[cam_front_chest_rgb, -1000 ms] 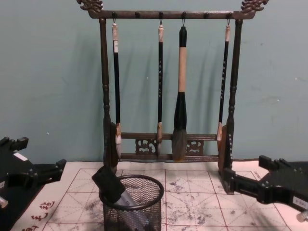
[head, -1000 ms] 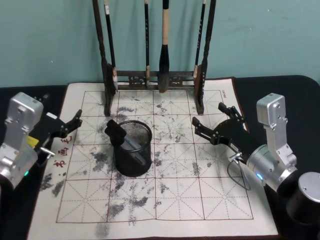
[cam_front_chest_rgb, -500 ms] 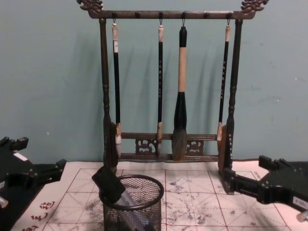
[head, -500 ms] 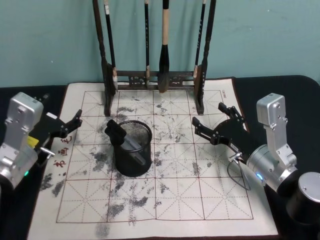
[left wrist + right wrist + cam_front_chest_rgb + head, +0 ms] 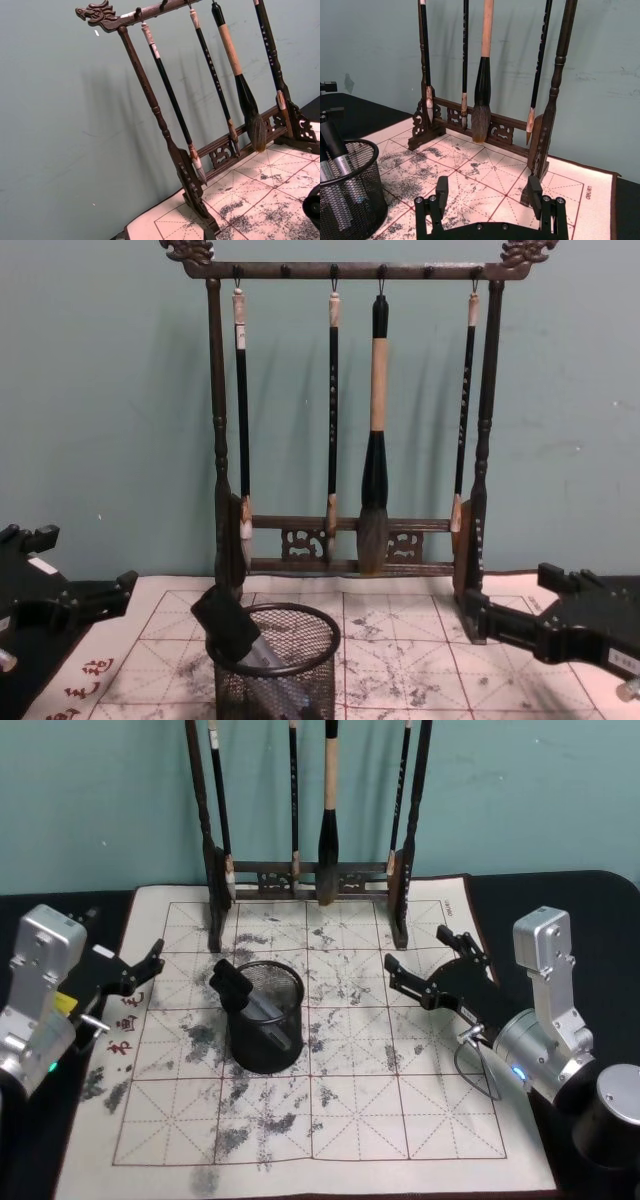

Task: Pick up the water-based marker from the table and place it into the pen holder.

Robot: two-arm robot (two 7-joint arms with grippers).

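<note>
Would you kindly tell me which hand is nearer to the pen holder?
Left. The left hand sits just off the pen holder on its left; the right hand is farther away, across the mat.

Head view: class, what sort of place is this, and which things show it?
Probably a calligraphy desk set up for robot trials: a brush rack with hanging brushes, an ink-stained grid mat, and a pen holder, flanked by two open grippers.

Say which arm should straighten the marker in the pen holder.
Left, probably. The marker leans toward the left gripper, which is open beside the pen holder; the right gripper, also open, would reach across it.
</note>
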